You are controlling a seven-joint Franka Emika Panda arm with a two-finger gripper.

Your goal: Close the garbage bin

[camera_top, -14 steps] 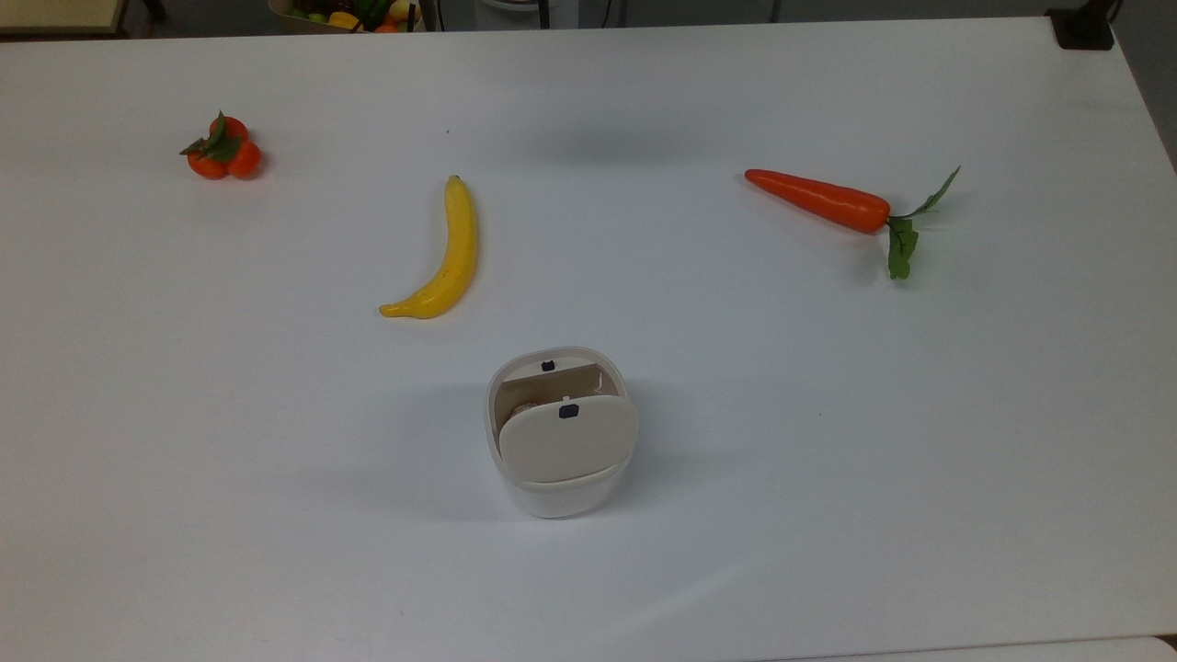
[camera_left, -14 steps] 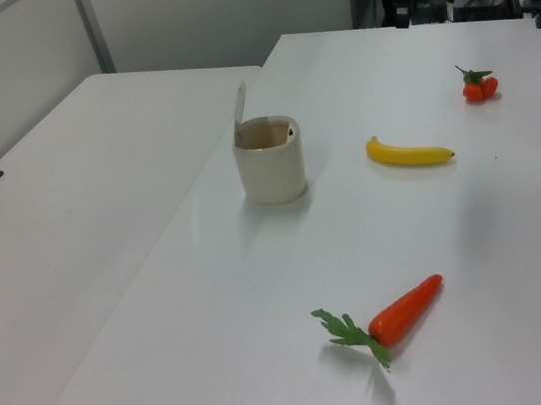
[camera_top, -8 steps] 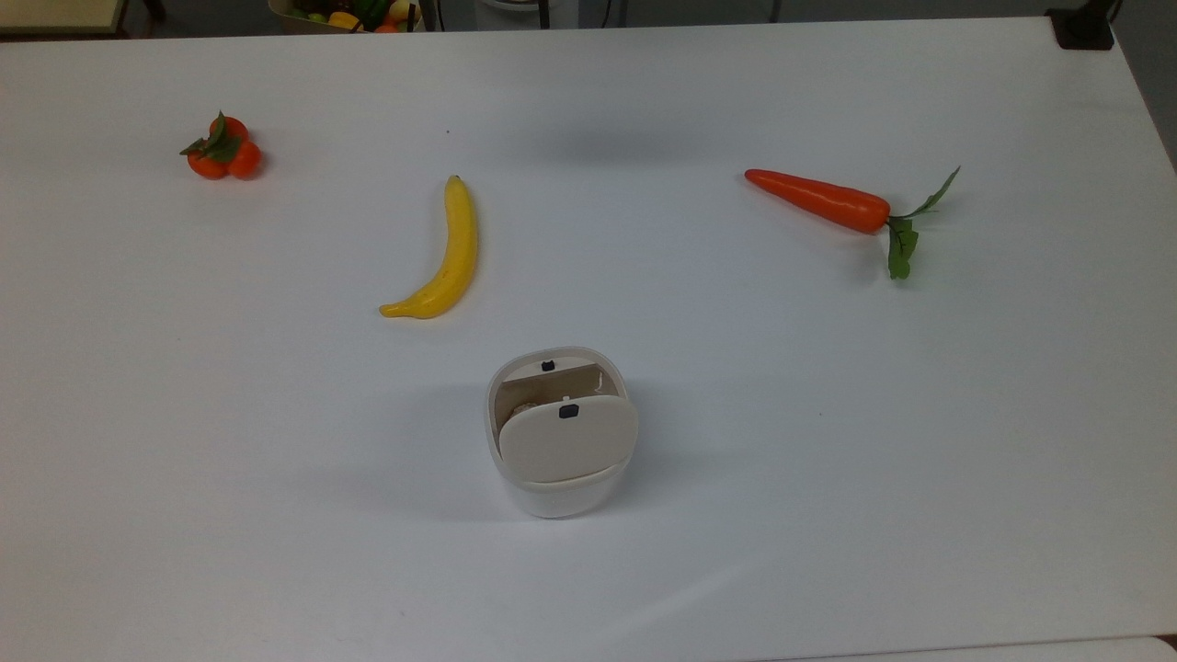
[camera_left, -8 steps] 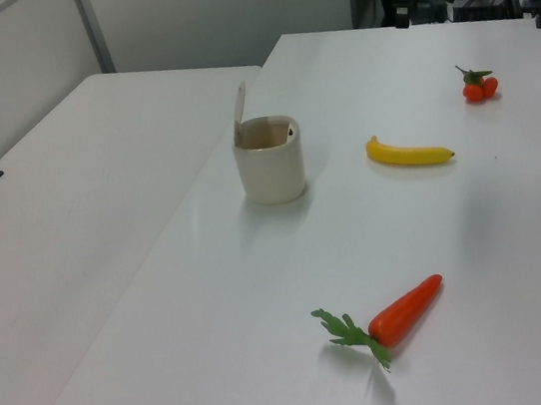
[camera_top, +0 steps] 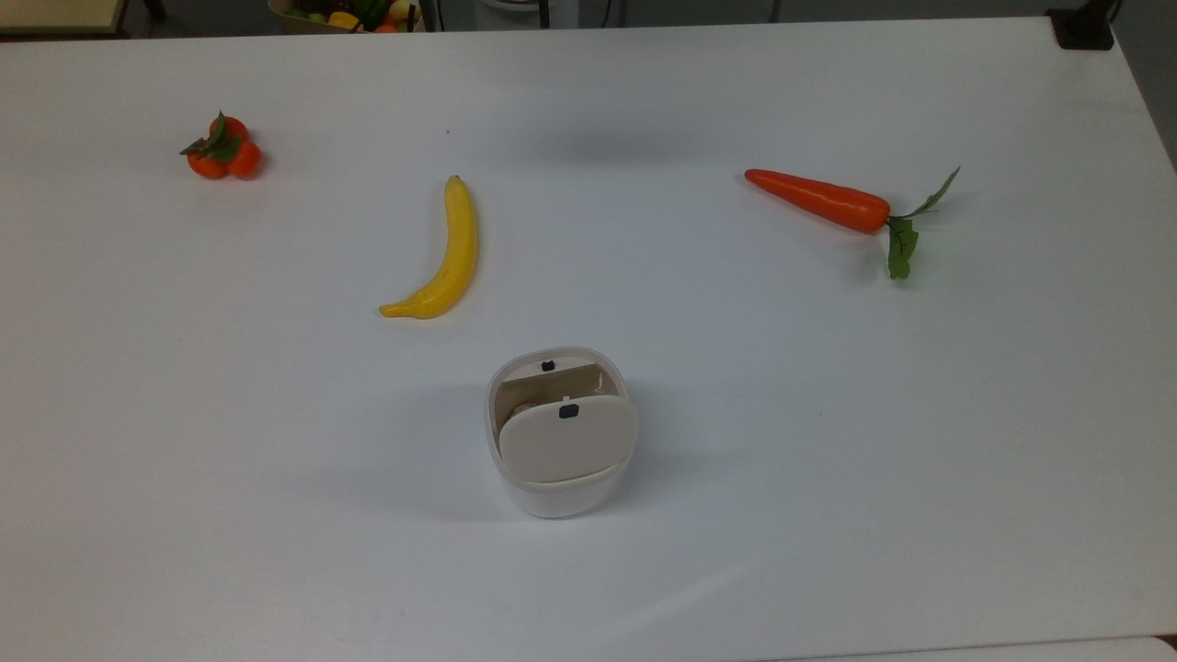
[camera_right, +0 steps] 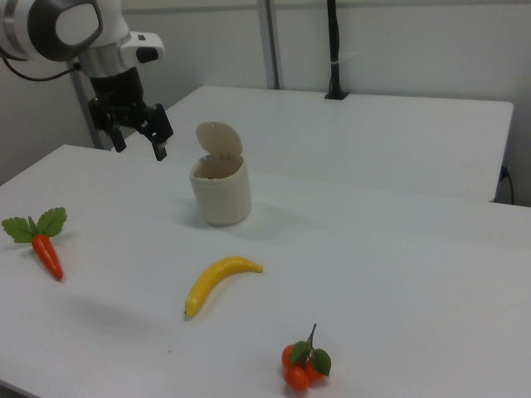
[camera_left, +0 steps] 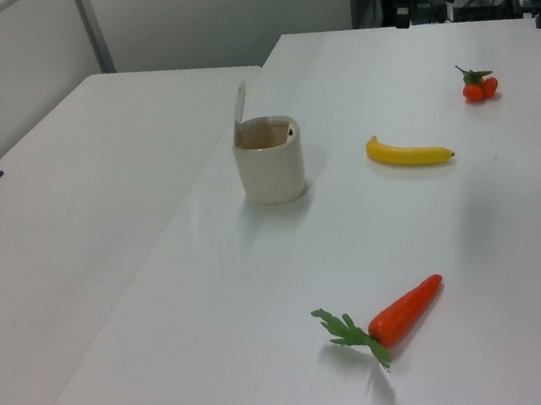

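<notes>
One garbage bin (camera_top: 559,441) sits mid-table (camera_top: 828,460) with its lid (camera_right: 219,138) standing up and open. Around it there's one banana (camera_top: 441,257), one carrot (camera_top: 820,199) and one little bunch of oranges (camera_top: 222,149), all well apart. In the right view the gripper (camera_right: 139,133) hangs in the air to the right view's left of the bin, jaws spread wide, holding nothing and touching nothing.

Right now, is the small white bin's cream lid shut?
No, the cream lid stands upright above the small white bin, leaving it open.
</notes>
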